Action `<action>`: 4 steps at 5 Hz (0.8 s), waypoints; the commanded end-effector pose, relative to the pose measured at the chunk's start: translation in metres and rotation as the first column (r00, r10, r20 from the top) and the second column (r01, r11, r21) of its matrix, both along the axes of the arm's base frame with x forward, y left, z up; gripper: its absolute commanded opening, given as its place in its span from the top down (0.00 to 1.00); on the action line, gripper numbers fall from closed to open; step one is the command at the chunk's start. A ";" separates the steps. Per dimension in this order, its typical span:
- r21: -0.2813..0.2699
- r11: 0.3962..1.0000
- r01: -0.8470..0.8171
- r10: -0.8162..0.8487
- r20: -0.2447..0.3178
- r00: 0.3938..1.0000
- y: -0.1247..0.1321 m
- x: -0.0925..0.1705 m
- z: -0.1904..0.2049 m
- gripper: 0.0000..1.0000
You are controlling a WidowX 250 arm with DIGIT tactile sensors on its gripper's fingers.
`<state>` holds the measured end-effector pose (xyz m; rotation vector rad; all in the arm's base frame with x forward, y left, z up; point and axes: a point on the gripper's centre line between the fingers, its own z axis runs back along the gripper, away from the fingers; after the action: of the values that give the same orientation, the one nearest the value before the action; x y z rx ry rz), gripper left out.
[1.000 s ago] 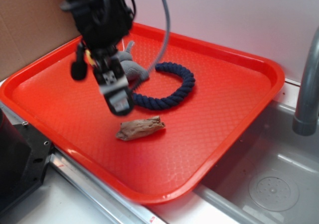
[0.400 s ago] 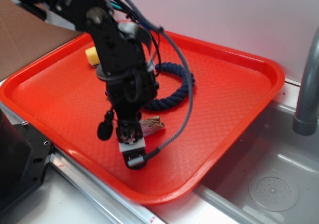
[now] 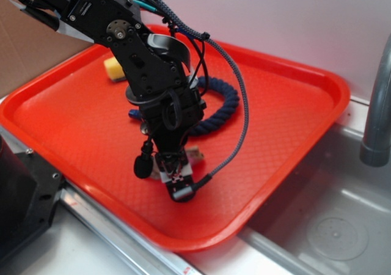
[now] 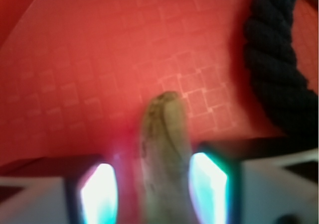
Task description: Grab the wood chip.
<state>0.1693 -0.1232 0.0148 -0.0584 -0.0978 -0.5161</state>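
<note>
Rough tan-brown elongated wood chip (image 4: pixel 165 149): lies on the red plastic tray with waffle-textured floor (image 3: pixel 275 122), lower centre of the wrist frame, long axis running bottom to top, rounded tip pointing up-frame. Weathered, mottled grain.
Tool (image 4: pixel 159 189): fingers (image 4: pixel 99 194) apart, one either side of the chip; contact cannot be told.
Dark navy twisted rope (image 4: pixel 279 79): upper right, curved.

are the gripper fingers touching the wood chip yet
Cannot tell. In the wrist view the wood chip lies between the two fingers, seemingly against the right one, with red tray showing on the left, but it is blurred. In the exterior view the arm hides it.
</note>
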 end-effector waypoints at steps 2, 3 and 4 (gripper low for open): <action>-0.004 0.920 -0.392 0.392 -0.002 0.920 0.042 0.021 0.085 1.00; -0.064 0.820 -0.569 0.570 -0.006 0.822 0.067 0.034 0.135 1.00; -0.057 0.716 -0.696 0.697 0.016 0.716 0.085 0.035 0.170 1.00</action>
<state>0.2063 -0.0387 0.1708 -0.0382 -0.1025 0.2417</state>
